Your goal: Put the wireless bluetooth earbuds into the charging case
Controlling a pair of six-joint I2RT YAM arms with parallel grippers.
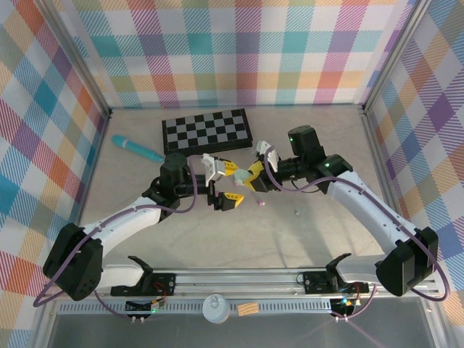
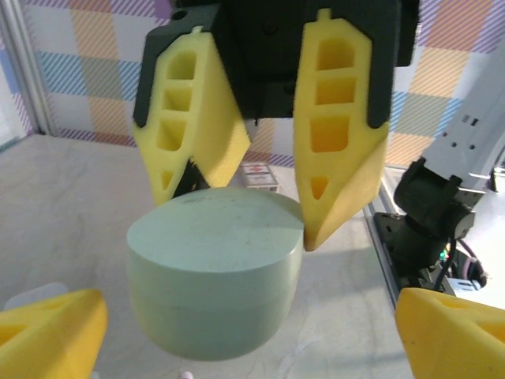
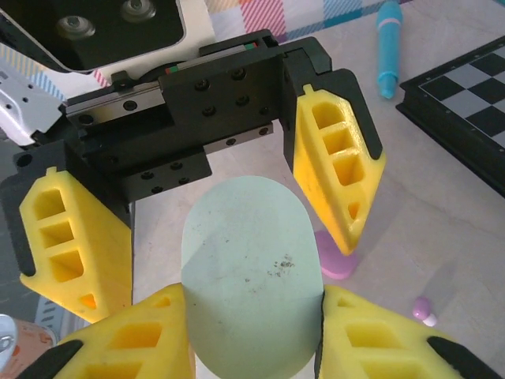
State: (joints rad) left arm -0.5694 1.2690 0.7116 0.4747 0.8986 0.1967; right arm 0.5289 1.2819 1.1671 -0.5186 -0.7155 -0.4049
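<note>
Handover stage above the desk: the right end effector pinches the pale green charging case, lid shut. The left end effector flanks it, spread wide, apparently not touching. A pink earbud lies at 5 o'clock. Next, likely, a firm left grip to open the lid

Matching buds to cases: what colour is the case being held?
The case is pale mint green; left wrist view shows it best.

Closed pale green case, gripped by its sides; tiny pink earbud loose nearby.
</note>
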